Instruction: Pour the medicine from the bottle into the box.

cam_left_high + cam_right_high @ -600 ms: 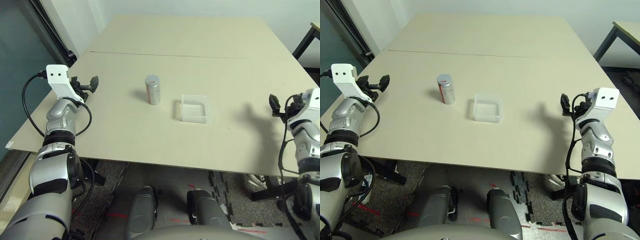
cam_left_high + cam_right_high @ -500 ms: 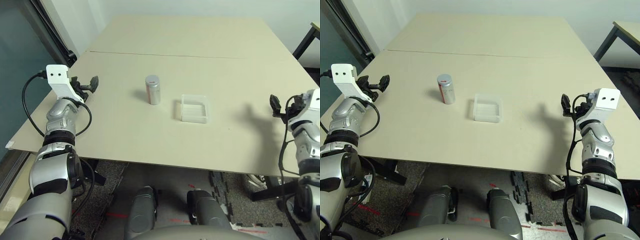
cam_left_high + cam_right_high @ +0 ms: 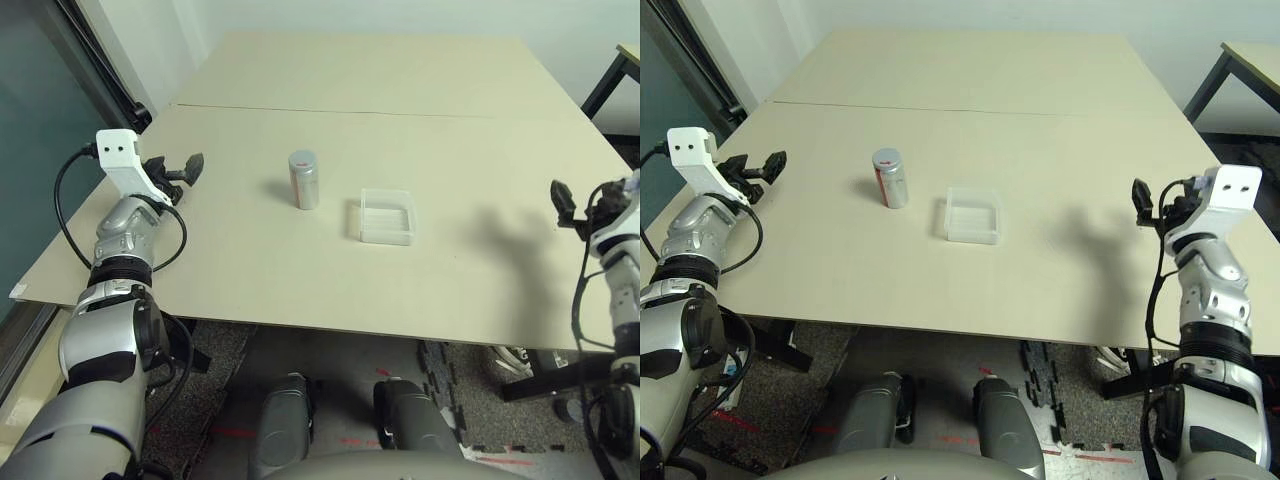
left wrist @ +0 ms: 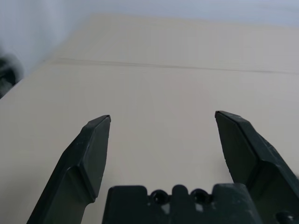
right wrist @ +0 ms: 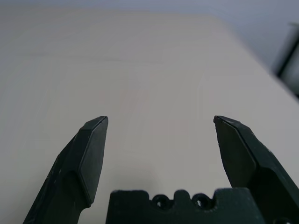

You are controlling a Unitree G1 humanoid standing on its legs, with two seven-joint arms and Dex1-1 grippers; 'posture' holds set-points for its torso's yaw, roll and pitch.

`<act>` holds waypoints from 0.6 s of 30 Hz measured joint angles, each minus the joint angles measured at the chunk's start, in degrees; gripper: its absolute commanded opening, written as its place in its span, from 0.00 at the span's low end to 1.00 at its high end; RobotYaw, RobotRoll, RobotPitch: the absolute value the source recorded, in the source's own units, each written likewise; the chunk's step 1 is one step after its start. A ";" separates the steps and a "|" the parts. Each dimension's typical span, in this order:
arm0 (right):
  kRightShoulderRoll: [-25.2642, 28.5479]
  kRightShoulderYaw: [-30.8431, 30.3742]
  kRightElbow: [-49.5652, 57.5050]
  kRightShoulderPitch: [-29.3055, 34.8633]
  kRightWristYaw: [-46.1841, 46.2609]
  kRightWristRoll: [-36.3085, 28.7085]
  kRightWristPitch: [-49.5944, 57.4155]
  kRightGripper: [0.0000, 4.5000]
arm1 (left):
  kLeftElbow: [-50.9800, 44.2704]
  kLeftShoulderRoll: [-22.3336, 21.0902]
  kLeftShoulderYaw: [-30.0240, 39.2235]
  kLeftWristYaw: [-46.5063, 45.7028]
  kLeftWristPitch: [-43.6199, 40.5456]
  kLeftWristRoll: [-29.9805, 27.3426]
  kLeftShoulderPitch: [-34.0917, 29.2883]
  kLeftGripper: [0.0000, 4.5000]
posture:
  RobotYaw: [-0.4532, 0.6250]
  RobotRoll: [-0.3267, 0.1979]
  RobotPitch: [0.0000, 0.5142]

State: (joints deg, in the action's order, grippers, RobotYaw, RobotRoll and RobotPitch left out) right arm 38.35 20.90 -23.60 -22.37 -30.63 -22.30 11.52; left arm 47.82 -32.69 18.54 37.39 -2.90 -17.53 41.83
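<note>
We see our right gripper [image 5: 161, 119] raised since before, fingers wide; the clear box [image 3: 387, 218] sits unmoved on the table [image 3: 440, 290]; our left gripper [image 4: 162, 114], also wide, has edged inward; slightly beyond the box, the bottle [image 3: 304, 181] still stands upright, capped.

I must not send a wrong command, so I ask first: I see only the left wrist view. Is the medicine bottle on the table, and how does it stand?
Observer: Yes, the bottle stands upright on the table, with its grey cap on.
Operator: Thank you. And where is the box, please?
Observer: The clear box sits to the right of the bottle and a little nearer to the robot.
Operator: Is the right gripper holding something?
Observer: No, the right gripper is open, with nothing between its fingers.
</note>
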 measured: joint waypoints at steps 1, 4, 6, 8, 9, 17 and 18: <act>1.23 -0.68 2.62 0.60 -2.42 -0.91 2.96 1.00 | -4.83 -0.02 -0.84 1.83 -2.93 -0.88 -2.27 1.00 | 0.46 0.62 0.16; 4.80 -3.27 10.85 1.08 -8.70 -3.21 11.29 1.00 | -20.13 -0.31 -3.50 5.65 -13.21 -3.69 -8.29 1.00 | 0.47 0.62 0.15; 6.11 -5.01 15.25 1.08 -11.60 -4.10 15.05 1.00 | -27.54 -1.52 -5.25 7.56 -18.14 -4.91 -10.09 1.00 | 0.47 0.62 0.15; 6.40 -6.67 18.06 0.96 -13.54 -4.81 18.18 1.00 | -32.88 -2.80 -6.15 8.93 -21.67 -5.70 -10.71 1.00 | 0.47 0.62 0.14; 6.43 -7.42 19.10 0.94 -14.35 -4.94 19.54 1.00 | -34.42 -3.19 -6.56 9.53 -22.78 -5.87 -10.74 1.00 | 0.47 0.62 0.13; 6.35 -12.03 27.64 0.89 -16.90 -6.96 28.75 1.00 | -34.94 -0.70 -11.38 10.99 -25.92 -5.70 -10.00 1.00 | 0.44 0.62 0.11; 6.32 -12.36 28.27 0.90 -16.93 -7.02 29.39 1.00 | -33.60 -0.10 -11.99 11.01 -25.78 -5.44 -9.11 1.00 | 0.43 0.62 0.11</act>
State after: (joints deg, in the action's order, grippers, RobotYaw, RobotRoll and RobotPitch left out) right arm 44.67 8.54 4.67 -21.47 -47.55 -29.32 40.91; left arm 14.22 -32.79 6.55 48.40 -28.68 -22.98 32.72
